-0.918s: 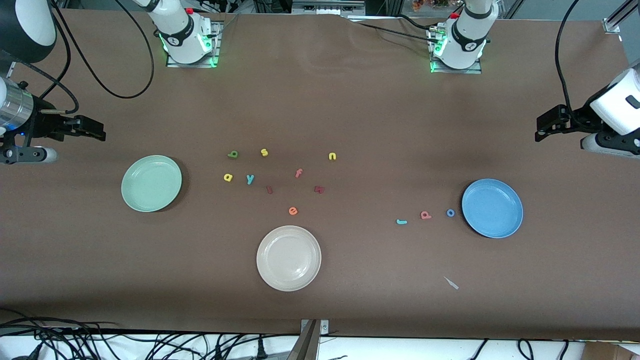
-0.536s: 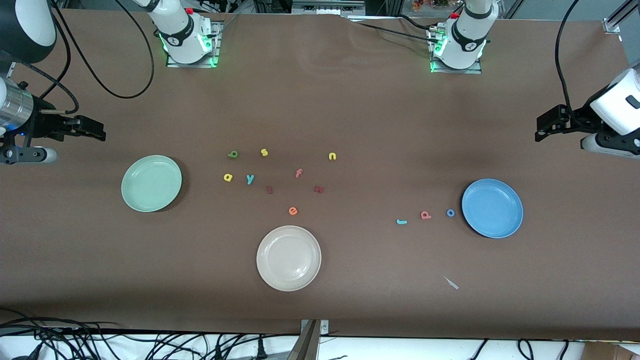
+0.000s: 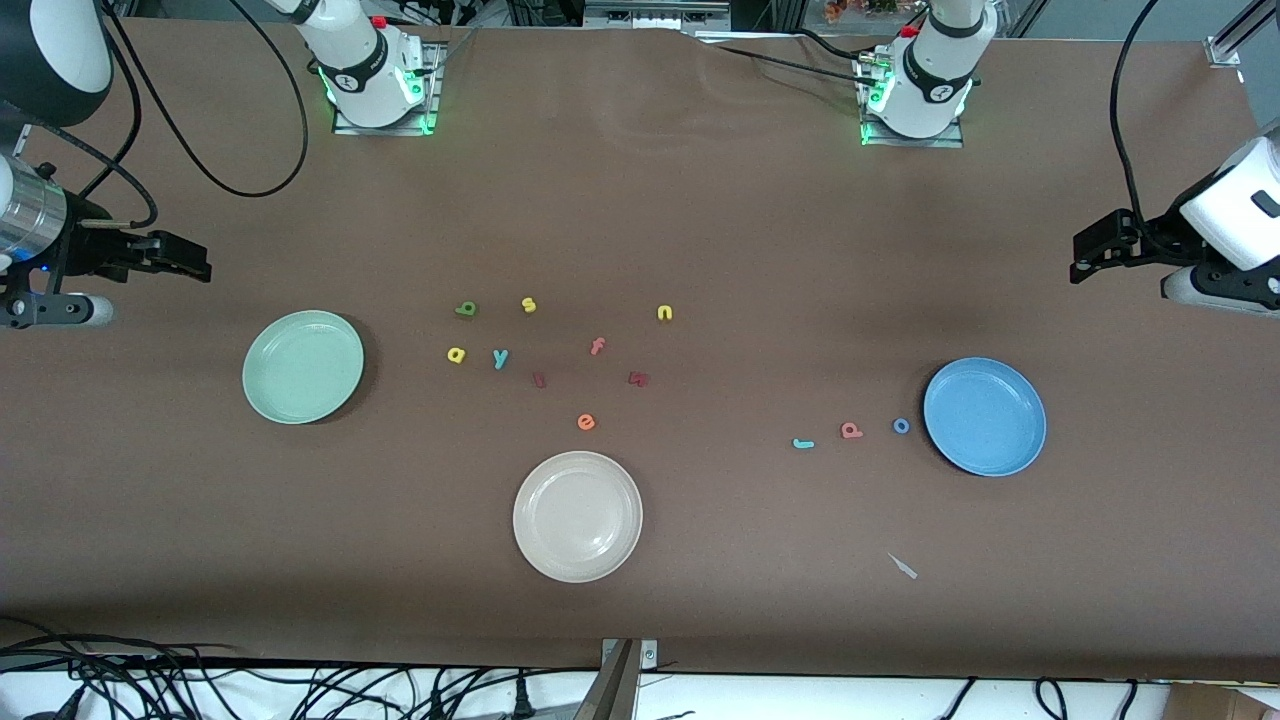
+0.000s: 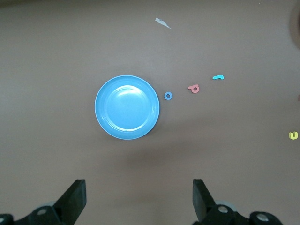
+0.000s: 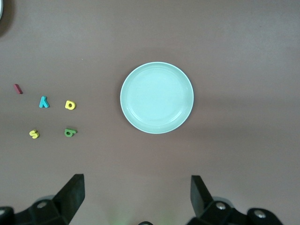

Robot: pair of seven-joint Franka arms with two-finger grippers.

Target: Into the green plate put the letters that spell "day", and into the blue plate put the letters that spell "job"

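1. Sitting toward the right arm's end of the table, the green plate point(image 3: 303, 366) holds nothing.
2. The blue plate point(image 3: 985, 416) sits toward the left arm's end and is likewise bare inside.
3. The cream-white plate point(image 3: 577, 516) lies between the two, nearer to the front camera than the green plate, with nothing in it.
4. The "day" letters lie on the table near the green plate, on its side facing the blue plate: the green "d" point(image 3: 466, 308), the yellow "a" point(image 3: 456, 354) nearer the camera than it, and the teal "y" point(image 3: 500, 358) just beside the "a".
5. The "job" letters form a row beside the blue plate: the blue "o" point(image 3: 901, 426) close to its rim but not touching, then the pink "b" point(image 3: 851, 430), then the teal "j" point(image 3: 803, 443).
6. Other letters lie between the plates; the two dark red ones are hard to read.
7. The left gripper point(image 4: 138, 201) waits high above the table near the blue plate, fingers spread apart and holding nothing.
8. The right gripper point(image 5: 138, 199) waits above the table near the green plate, fingers apart and holding nothing.
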